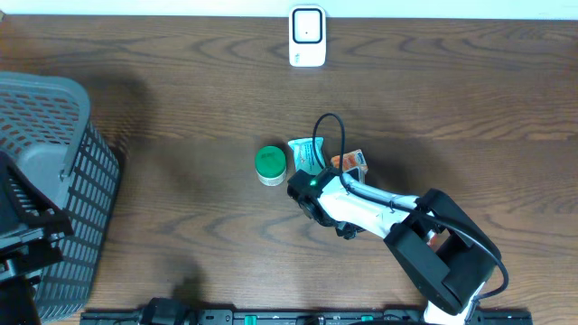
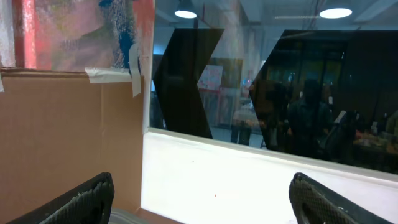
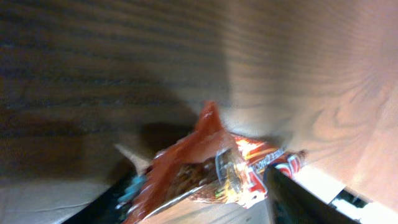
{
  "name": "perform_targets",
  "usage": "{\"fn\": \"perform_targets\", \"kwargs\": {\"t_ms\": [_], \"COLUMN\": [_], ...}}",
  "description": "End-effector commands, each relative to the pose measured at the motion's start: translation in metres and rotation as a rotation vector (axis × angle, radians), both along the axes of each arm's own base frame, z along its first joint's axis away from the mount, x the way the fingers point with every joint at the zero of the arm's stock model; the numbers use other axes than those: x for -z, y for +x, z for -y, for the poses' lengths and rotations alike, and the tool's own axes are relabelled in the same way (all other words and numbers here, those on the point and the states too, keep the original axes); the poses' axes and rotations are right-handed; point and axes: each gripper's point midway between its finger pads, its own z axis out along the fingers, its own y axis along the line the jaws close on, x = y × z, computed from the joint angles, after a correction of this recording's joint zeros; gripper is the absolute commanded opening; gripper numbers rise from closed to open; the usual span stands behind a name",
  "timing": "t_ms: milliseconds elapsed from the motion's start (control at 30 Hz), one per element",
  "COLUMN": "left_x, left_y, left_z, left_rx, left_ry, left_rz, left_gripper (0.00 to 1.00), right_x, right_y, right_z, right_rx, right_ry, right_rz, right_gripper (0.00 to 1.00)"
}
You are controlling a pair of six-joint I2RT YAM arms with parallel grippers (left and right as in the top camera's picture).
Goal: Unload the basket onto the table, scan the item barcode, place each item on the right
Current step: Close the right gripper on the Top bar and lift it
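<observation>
An orange-red snack packet (image 3: 205, 168) lies on the wooden table, and my right gripper (image 3: 193, 202) is down over it. One dark finger (image 3: 298, 202) presses its right end and the other sits at its left end, so the jaws grip the packet. From overhead, the packet (image 1: 352, 162) shows just beyond my right wrist (image 1: 307, 190). A white scanner (image 1: 307, 36) stands at the table's far edge. My left gripper (image 2: 202, 208) is open and empty, facing a window and cardboard, away from the table.
A teal pouch (image 1: 307, 152) and a green-lidded tub (image 1: 270, 165) sit right beside the packet. A grey mesh basket (image 1: 63, 135) fills the left side, with my left arm (image 1: 18, 235) over it.
</observation>
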Motion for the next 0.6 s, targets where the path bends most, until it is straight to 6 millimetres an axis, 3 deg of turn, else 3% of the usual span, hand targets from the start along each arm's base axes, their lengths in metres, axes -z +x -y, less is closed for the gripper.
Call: {"fn": "perform_targets", "kwargs": {"t_ms": [0, 100, 300, 567], "left_x": [-0.003, -0.002, -0.001, 0.000], "left_y": [-0.008, -0.008, -0.008, -0.007], "left_z": [-0.003, -0.003, -0.003, -0.003], "left_rx": [-0.008, -0.008, -0.008, -0.008], "left_ry": [-0.013, -0.013, -0.012, -0.011], "left_rz": [0.024, 0.023, 0.019, 0.015], "left_gripper": [0.90, 0.90, 0.90, 0.90], "right_x": [0.008, 0.009, 0.006, -0.012], "right_y": [-0.004, -0.002, 0.005, 0.022], "right_z": [0.002, 0.000, -0.003, -0.016], "right_rx": [0.013, 0.013, -0.014, -0.053], "right_ry": [-0.001, 0.009, 0.005, 0.012], "right_rz": [-0.021, -0.012, -0.001, 0.017], "right_gripper": [0.45, 0.24, 0.03, 0.01]}}
